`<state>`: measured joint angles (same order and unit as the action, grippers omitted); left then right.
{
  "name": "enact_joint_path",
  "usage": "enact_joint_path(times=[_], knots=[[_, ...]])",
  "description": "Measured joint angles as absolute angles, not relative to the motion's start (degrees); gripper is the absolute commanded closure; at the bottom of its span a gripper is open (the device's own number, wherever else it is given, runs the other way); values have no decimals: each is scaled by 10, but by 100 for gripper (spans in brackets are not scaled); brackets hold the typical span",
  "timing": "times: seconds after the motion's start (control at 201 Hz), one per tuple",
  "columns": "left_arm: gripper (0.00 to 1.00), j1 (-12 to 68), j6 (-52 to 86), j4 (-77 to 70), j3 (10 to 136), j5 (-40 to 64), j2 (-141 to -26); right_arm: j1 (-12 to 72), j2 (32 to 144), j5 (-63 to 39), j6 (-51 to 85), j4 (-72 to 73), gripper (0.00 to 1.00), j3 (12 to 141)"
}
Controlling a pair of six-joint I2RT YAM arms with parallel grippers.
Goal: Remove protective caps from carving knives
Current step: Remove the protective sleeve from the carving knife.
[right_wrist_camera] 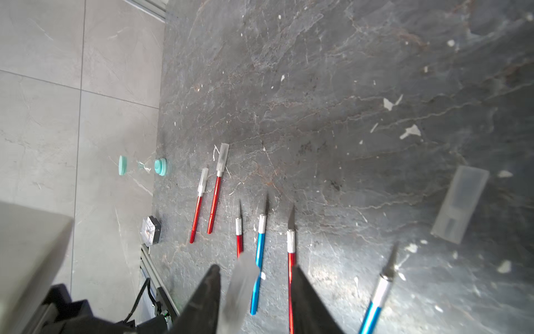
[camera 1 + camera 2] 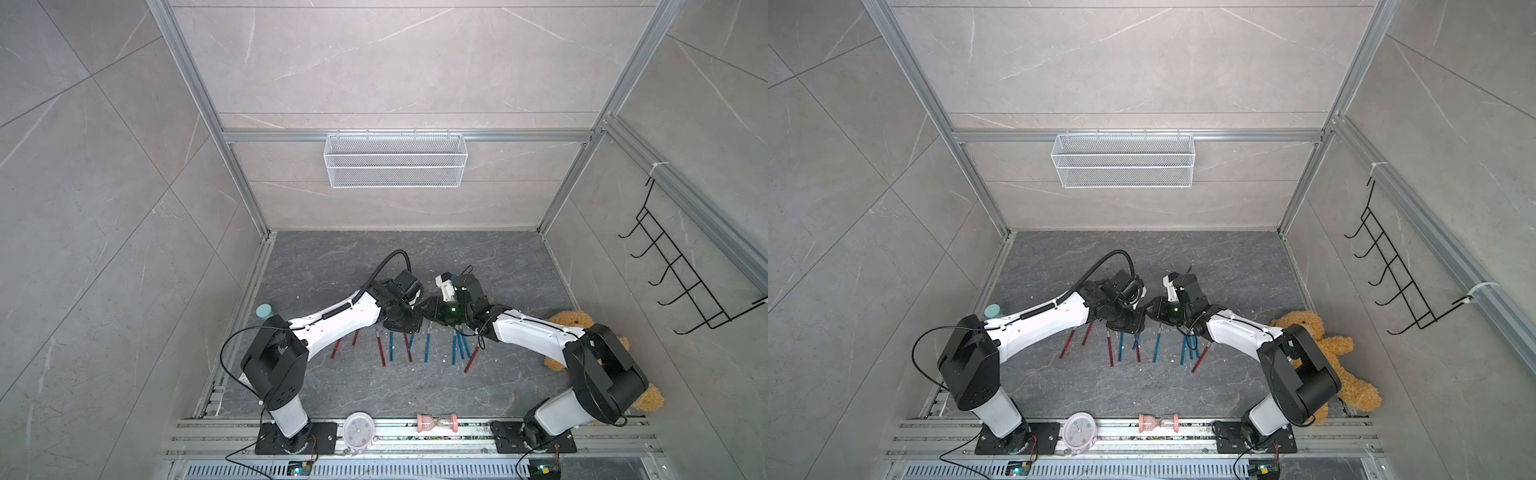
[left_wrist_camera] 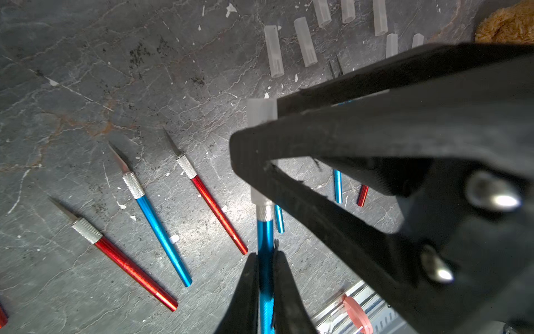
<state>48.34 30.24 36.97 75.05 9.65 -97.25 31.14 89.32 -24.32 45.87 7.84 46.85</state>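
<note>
Carving knives (image 3: 124,260) on dark slate top (image 2: 374,257); left hand (image 3: 265,256) pinching blue knife (image 3: 265,231), right hand (image 1: 254,270) spread round cap (image 1: 241,284).

We see pale grey tiled walls (image 2: 395,62) framed by aluminium rails (image 2: 270,136), a white mesh basket (image 2: 395,162) hung on the back rail, a black wire hook rack (image 2: 685,270) on the side wall, and a dark stone floor (image 2: 374,257).
</note>
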Motion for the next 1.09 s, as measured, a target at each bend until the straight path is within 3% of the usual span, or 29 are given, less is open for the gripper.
enact_joint_path(times=[0.219, 0.453, 1.095], knots=[[89, 484, 302, 370, 751, 96, -973, 312, 898, -248, 470, 97, 83, 469], [89, 484, 304, 368, 751, 96, -979, 315, 898, -249, 492, 120, 91, 469], [90, 493, 304, 360, 712, 109, -973, 291, 920, -218, 520, 138, 95, 485]])
